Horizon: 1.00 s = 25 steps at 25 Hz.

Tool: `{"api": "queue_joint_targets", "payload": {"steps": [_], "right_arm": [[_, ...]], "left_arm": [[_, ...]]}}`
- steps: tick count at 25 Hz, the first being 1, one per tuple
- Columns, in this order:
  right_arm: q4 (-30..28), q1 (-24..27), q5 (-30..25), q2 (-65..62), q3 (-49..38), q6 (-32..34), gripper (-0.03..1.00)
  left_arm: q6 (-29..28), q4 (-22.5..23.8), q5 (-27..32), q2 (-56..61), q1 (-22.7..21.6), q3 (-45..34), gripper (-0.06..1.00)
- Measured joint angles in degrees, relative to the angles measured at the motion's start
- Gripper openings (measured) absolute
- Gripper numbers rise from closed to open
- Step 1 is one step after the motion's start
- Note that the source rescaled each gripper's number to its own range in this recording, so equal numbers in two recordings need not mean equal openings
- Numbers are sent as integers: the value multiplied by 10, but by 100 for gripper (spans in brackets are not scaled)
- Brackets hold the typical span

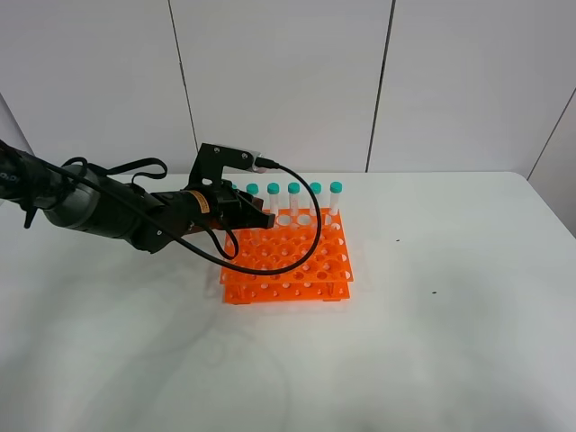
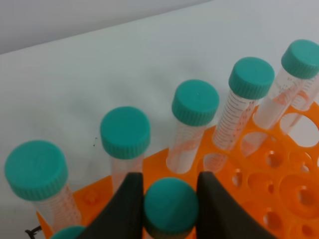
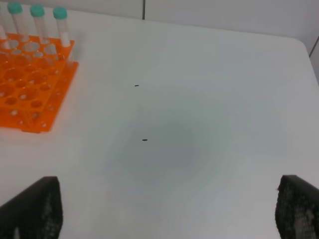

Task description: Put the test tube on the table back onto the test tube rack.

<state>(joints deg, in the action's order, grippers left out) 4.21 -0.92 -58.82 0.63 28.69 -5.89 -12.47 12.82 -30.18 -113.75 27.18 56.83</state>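
From high up, the left gripper (image 1: 256, 219) is reaching over the back left part of the orange test tube rack (image 1: 288, 256) sitting on the white table (image 1: 432, 342). In the left wrist view, its black fingers (image 2: 127, 204) are squeezing the test tube (image 2: 170, 206) by its green cap, over the rack. In the right wrist view, the right gripper (image 3: 167, 211) is hanging wide open over bare table.

a row of teal-capped tubes (image 1: 293, 200) stands upright along the far edge of the holder, just above the middle of the frame. pale grey wall panels (image 1: 279, 81) with dark vertical seams fill the upper part of the frame.
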Motion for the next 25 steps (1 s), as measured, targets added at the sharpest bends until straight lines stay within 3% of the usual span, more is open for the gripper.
{"api": "queue_joint_targets", "payload": {"steps": [9, 11, 14, 16, 25], "right_arm": [[1, 0, 0, 0, 0, 0, 94], [1, 0, 0, 0, 0, 0, 94], [1, 0, 0, 0, 0, 0, 94], [1, 0, 0, 0, 0, 0, 94], [1, 0, 0, 0, 0, 0, 94]], "left_arm": [[0, 0, -1, 1, 0, 0, 3], [0, 0, 2, 3, 0, 0, 14], [-1, 0, 2, 9, 0, 0, 44], [-5, 0, 2, 16, 0, 0, 55], [-18, 2, 7, 89, 0, 0, 62]]}}
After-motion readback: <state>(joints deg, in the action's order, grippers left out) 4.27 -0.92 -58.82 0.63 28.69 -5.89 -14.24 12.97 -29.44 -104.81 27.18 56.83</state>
